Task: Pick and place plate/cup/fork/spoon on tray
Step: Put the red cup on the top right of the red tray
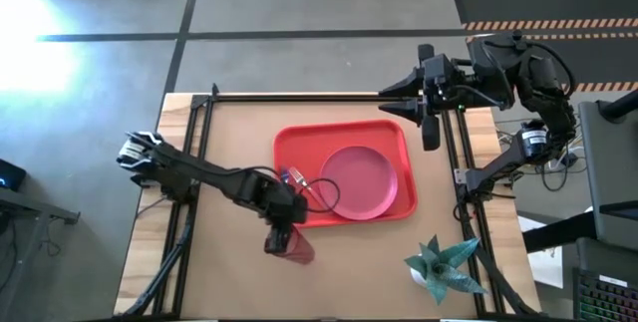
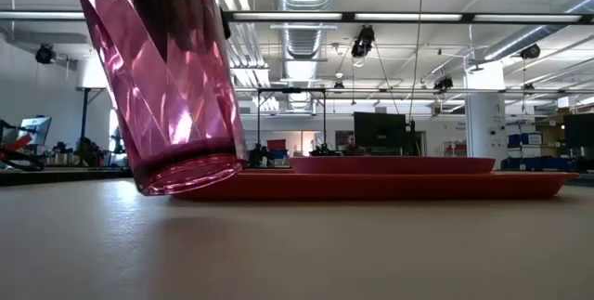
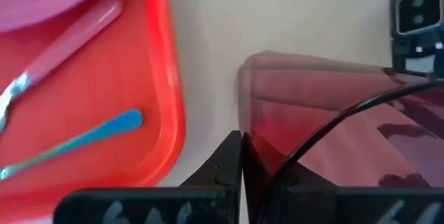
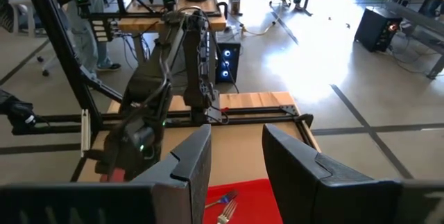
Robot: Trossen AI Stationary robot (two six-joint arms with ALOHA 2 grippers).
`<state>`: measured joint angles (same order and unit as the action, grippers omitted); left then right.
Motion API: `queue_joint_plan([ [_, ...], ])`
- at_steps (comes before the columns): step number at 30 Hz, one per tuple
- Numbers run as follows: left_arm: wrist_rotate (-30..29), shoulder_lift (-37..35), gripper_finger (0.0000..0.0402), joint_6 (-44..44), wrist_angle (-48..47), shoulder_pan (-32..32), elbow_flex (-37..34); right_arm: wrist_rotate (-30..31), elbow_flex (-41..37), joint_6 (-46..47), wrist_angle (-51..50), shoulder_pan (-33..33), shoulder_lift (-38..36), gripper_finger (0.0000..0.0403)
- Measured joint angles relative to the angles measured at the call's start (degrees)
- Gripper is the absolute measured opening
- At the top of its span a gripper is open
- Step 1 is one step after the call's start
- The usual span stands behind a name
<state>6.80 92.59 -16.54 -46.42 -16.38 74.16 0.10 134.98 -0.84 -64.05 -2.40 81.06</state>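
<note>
**On the worktop: tray part-loaded, cup held beside it**

On the worktop (image 1: 229, 143) in front of you, the tray (image 1: 294, 148) lies near the middle, long side running left to right in the high view. It holds three things. The plate (image 1: 361, 182) lies flat in its right half, filling most of that side. The fork (image 3: 66, 40) and the spoon (image 3: 83, 139) lie side by side in the left part, just beside the plate; in the left wrist view the fork's pink handle lies close against the plate's rim, and the spoon's blue handle lies nearer the tray's raised edge.

The cup (image 1: 297, 250) is not in the tray. You have it in the left gripper (image 1: 280, 232), just off the tray's near left corner, with its jaws closed on the cup's wall: one finger (image 3: 225, 161) presses the outside, and the other shows dark through the translucent red side. In the low view the cup (image 2: 167, 77) is tilted, its base raised on one side, and only its lower edge is at or just above the worktop; you cannot tell from here whether it touches.

Your right gripper (image 4: 236, 158) waits above the far right corner of the worktop, beyond the tray, its jaws apart and holding nothing.
</note>
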Motion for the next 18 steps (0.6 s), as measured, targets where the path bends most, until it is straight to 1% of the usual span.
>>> queue_joint_plan([
  [2,0.0,1.7,0.0001,2.5,-2.4,0.6,2.8,0.0,0.0,0.0,0.0,0.0,0.0,0.0118],
  [4,-0.5,3.1,0.0001,5.3,-6.9,1.6,6.4,0.0,0.0,0.1,0.0,0.0,0.0,0.0118],
  [5,-1.8,3.5,0.0000,6.6,-9.3,2.2,8.2,0.0,0.0,0.2,0.0,0.0,0.0,0.0118],
  [7,-6.0,3.8,0.0000,9.1,-13.9,3.6,12.1,-0.1,0.0,0.2,0.0,0.0,0.0,0.0118],
  [10,-12.0,3.5,0.0000,12.7,-18.6,6.3,16.7,-0.1,0.0,0.2,-0.2,0.0,0.0,0.0118],
  [13,-16.6,2.6,0.0000,15.4,-20.5,10.7,20.3,-0.1,0.0,0.2,-0.5,0.0,0.0,0.0118],
  [18,-20.3,1.9,0.0000,20.9,-20.6,18.3,24.3,-0.2,0.0,0.2,-0.6,0.0,0.0,0.0118],
])
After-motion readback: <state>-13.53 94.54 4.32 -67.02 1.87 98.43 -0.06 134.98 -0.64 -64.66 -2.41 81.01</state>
